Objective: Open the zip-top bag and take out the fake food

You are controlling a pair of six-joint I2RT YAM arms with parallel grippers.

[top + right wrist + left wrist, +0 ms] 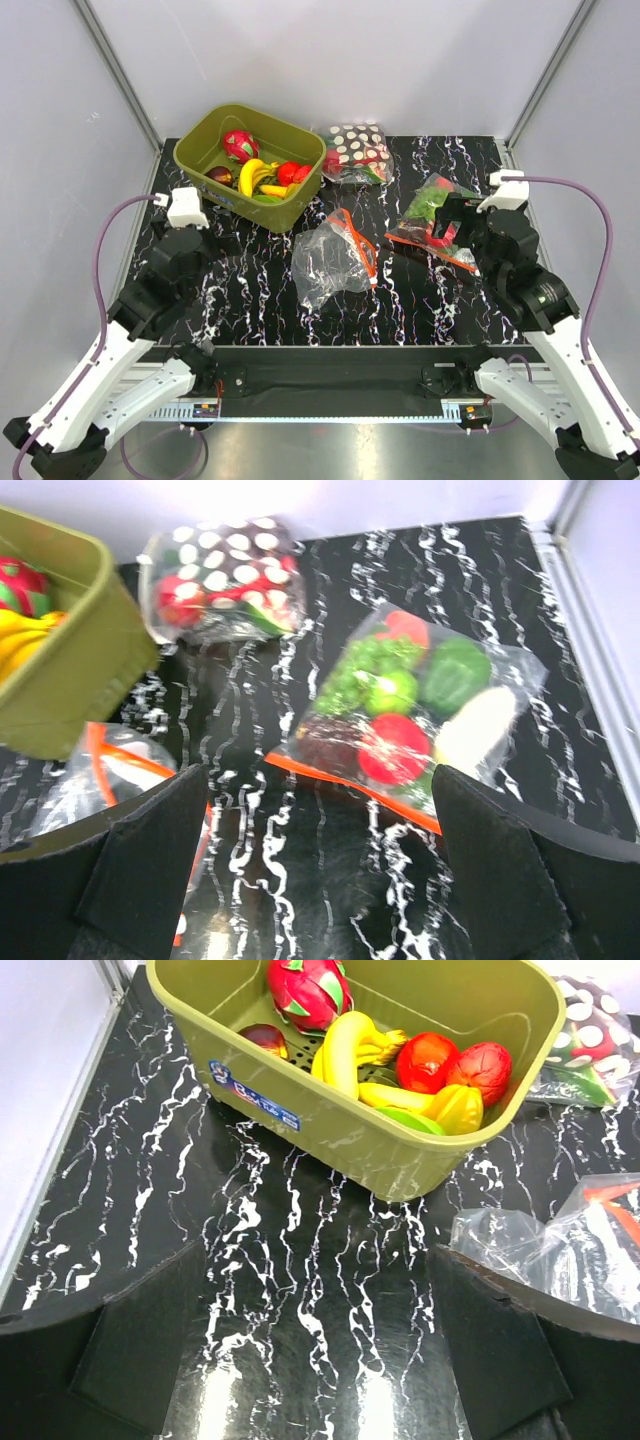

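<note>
Our left tool has its two black fingers spread wide apart with nothing between them. It hangs over bare black, white-veined surface. Just ahead of it stands an olive-green bin with a blue label on its near wall. The fake food lies inside that bin: a yellow banana, two red round fruits, a yellow lemon-like piece and a green piece against the near wall. A red-pink dragon fruit toy sits at the far side of the bin, and a dark rounded piece lies beside it.

Our right tool is likewise apart and holds nothing. In the top view it is over the near part of a clear bag of green and red vegetables, whose orange edge runs along the side nearest the tool. The fingers do not touch it.

The zip-top bag lies crumpled on the surface between the two tools, near the middle and just in front of the bin's right corner. Its orange-red zip strip is toward the right side. We see no food inside it, only crinkled clear plastic.

Beyond it, at the far edge beside the bin, rests another clear bag with a red-and-white polka-dot item.
</note>
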